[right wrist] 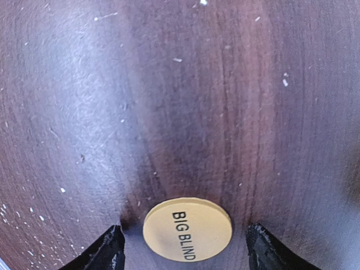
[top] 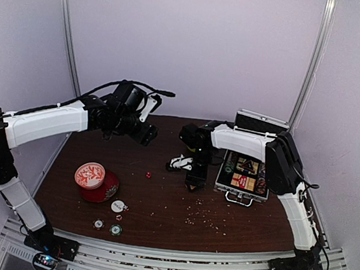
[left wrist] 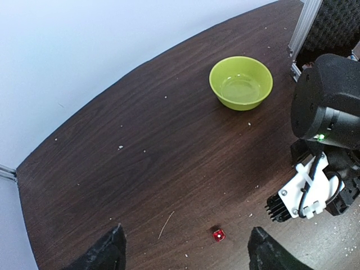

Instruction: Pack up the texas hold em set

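The right hand point(top: 195, 178) points straight down at the bench point(top: 160, 203), just left of the open silver case point(top: 241, 191). Its fingers point(right wrist: 109, 253) are spread wide, with a cream BIG BLIND button point(right wrist: 187, 228) lying flat on the wood between them. There's a gap on each side, so it hasn't got hold of anything.

The left hand point(left wrist: 185, 256) hangs higher up over the back middle of the bench, also wide open and holding nothing. In its wrist view a tiny red die point(left wrist: 218, 234) sits on the wood below, between the fingertips and nearer the right one. A lime-green bowl point(left wrist: 241, 82) sits further back.

The case is on the right side of the bench with its lid point(top: 262, 122) standing up and card decks point(top: 246, 173) showing inside.

Loose on the left side are a white button point(top: 118, 205), a small chip point(top: 98, 224) and a green chip point(top: 115, 229) near the front edge. A red-and-white tin point(top: 90, 175) is close by.
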